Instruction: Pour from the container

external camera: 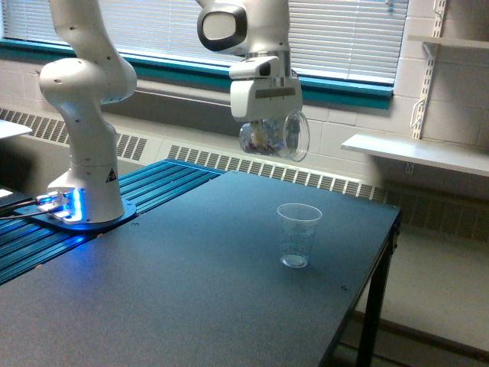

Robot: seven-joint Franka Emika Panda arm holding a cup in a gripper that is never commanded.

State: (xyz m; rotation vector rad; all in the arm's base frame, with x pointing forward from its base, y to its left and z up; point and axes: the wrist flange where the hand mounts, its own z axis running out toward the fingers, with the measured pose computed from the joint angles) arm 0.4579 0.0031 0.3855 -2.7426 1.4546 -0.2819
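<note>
Tool: the tool is clamped on the container, high above the worktop.
Container: a clear cup held tipped on its side, rim facing three o'clock, small bits seen inside.
Measuring cup: the measuring cup stands upright on the worktop, at five o'clock below the container, well apart.
</note>
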